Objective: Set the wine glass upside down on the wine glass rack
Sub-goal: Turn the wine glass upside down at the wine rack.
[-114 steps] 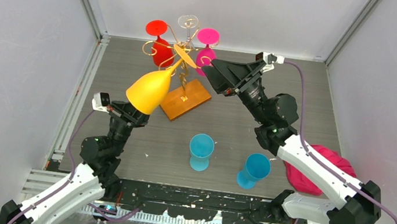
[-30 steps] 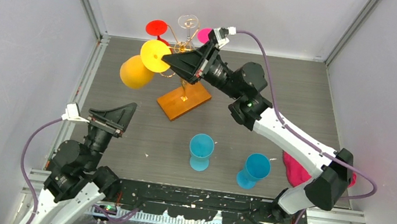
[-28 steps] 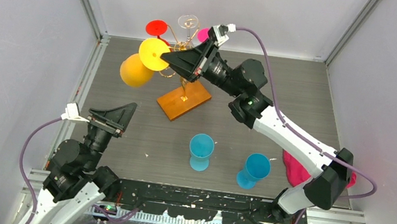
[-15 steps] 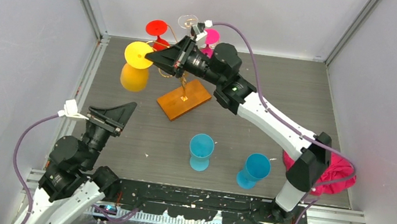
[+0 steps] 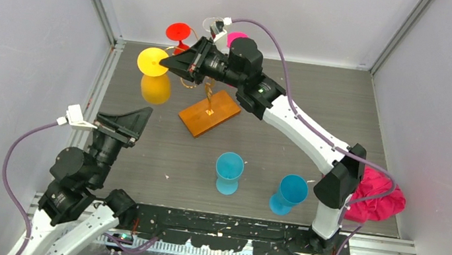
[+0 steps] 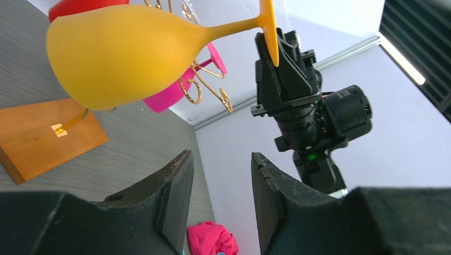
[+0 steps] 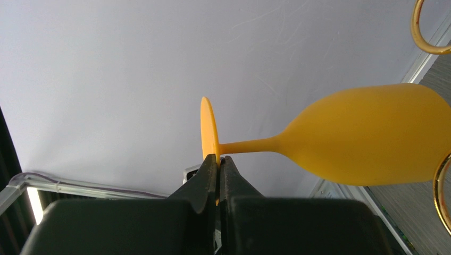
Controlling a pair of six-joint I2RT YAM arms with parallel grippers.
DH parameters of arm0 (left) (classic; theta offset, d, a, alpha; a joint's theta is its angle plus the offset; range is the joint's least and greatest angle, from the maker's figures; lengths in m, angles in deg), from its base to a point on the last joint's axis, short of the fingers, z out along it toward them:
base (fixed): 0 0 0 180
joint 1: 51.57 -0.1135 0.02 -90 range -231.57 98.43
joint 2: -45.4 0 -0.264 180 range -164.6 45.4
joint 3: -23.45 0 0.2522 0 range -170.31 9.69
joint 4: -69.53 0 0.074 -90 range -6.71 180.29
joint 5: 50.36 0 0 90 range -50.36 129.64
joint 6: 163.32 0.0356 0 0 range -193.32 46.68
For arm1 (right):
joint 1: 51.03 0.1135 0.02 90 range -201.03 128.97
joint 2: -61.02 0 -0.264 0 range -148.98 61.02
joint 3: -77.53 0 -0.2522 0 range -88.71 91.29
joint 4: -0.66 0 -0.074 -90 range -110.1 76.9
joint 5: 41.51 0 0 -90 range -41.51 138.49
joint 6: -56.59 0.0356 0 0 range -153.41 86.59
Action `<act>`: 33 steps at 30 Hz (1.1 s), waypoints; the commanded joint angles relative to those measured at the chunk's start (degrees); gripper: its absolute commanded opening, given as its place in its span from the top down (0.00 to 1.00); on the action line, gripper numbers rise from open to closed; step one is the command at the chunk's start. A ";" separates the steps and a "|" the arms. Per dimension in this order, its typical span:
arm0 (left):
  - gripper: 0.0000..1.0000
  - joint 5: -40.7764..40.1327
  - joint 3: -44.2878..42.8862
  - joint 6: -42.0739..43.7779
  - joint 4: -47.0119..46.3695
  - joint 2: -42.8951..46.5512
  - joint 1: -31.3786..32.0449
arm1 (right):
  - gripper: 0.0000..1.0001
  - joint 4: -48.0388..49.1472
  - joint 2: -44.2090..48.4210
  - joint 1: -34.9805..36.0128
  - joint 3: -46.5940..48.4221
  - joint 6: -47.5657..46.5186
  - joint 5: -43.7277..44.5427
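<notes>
The yellow wine glass (image 5: 155,88) hangs in the air left of the wine glass rack (image 5: 210,113), apart from it. Its round foot (image 5: 152,62) shows above the bowl in the top view. My right gripper (image 5: 167,64) is shut on the rim of that foot, and the thin disc sits pinched between the fingertips (image 7: 218,158). The bowl (image 7: 367,141) sticks out to the right, near gold scrolls (image 7: 425,32). My left gripper (image 5: 144,113) is open and empty at the near left, looking up at the glass (image 6: 122,53) and the rack's wooden base (image 6: 48,133).
A red glass (image 5: 179,30), a clear glass (image 5: 210,22) and a pink glass (image 5: 237,36) hang on the rack. Two cyan glasses (image 5: 229,168) (image 5: 289,193) stand near the front. A pink cloth (image 5: 378,192) lies at the right. Walls close in on three sides.
My left gripper has let go of the yellow glass and drawn back to the near left. My right gripper has taken it by the foot and carried it left.
</notes>
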 commanded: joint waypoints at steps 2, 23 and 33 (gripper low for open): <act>0.51 -3.96 -3.61 5.48 -5.10 -4.21 0.17 | 0.99 -4.73 -0.84 -0.54 5.72 -3.83 0.83; 0.15 -13.64 -10.49 13.36 -14.26 -17.39 0.24 | 0.99 -12.03 -6.91 -3.58 15.45 -4.42 0.14; 0.24 -16.57 -17.70 11.93 -7.54 -24.61 0.12 | 0.99 -12.37 -7.76 -4.83 16.00 -4.74 -0.59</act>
